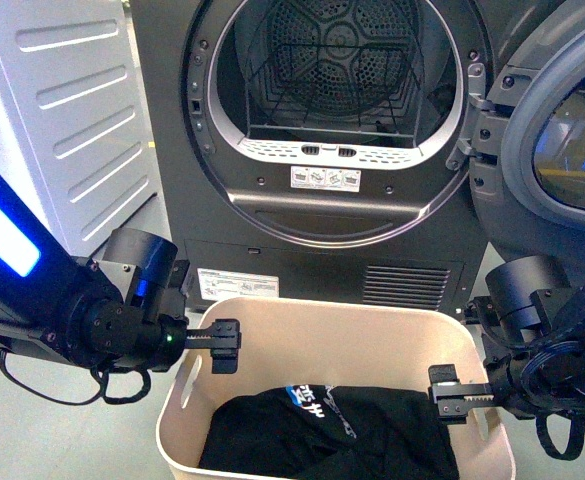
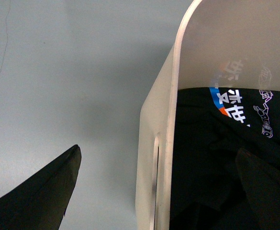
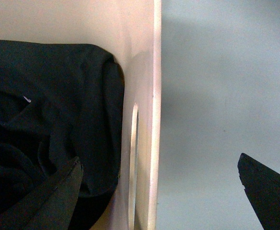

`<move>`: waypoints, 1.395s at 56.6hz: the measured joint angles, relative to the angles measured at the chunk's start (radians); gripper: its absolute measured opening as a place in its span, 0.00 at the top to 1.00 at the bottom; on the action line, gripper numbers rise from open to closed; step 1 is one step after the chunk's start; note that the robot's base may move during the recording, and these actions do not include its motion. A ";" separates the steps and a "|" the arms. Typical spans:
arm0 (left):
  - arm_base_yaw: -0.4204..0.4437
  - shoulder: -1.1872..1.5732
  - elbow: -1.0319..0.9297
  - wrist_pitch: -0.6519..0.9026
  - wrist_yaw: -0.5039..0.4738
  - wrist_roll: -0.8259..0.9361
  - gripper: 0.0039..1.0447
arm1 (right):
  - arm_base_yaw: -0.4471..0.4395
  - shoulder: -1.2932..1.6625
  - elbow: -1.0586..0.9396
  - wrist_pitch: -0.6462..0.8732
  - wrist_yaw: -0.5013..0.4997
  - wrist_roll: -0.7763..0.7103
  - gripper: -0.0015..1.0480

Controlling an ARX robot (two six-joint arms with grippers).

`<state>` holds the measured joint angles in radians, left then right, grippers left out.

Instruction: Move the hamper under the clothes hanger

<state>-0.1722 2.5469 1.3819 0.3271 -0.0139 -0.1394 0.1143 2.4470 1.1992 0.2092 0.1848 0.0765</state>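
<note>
We face the dryer (image 1: pixel 302 225) with both grippers straddling the side walls of the hamper (image 1: pixel 367 340).

The hamper is smooth beige plastic, rectangular with rounded corners and a thin rim, and it sits on the pale grey floor (image 2: pixel 58 72) just in front of the dark grey dryer, whose round door (image 1: pixel 562 130) hangs open on our right. A crumpled black garment (image 1: pixel 372 430) with white and blue print lies inside. Our left gripper (image 1: pixel 222 346) is spread wide, clasping nothing, one tapered black finger (image 2: pixel 44 191) outside the wall and the other over the cloth. Our right gripper (image 1: pixel 450 392) is likewise released across the opposite wall, beside a narrow handle slot (image 3: pixel 134 158).
</note>
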 joint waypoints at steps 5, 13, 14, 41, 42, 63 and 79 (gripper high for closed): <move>-0.001 0.002 0.003 -0.003 0.008 -0.005 0.06 | -0.001 0.001 0.002 -0.002 0.000 0.000 0.08; -0.003 0.012 0.013 -0.036 0.011 -0.018 0.06 | -0.001 0.006 0.004 -0.002 0.001 0.000 0.08; -0.003 0.013 0.014 -0.041 0.010 -0.018 0.06 | -0.001 0.007 0.004 -0.002 0.001 0.000 0.08; -0.008 0.034 0.015 -0.067 -0.013 -0.019 0.41 | 0.019 0.049 0.018 0.001 0.013 0.026 0.42; -0.008 0.034 0.015 -0.067 -0.013 -0.019 0.45 | 0.020 0.049 0.018 0.001 0.016 0.026 0.46; -0.021 0.026 0.015 -0.105 -0.017 -0.018 0.97 | 0.028 0.045 0.027 -0.003 0.019 0.031 0.97; -0.024 -0.053 -0.042 -0.127 -0.034 -0.017 0.97 | 0.024 -0.023 -0.010 -0.012 0.014 0.016 0.97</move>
<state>-0.1967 2.4939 1.3399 0.2001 -0.0483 -0.1566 0.1379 2.4241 1.1896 0.1970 0.1989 0.0921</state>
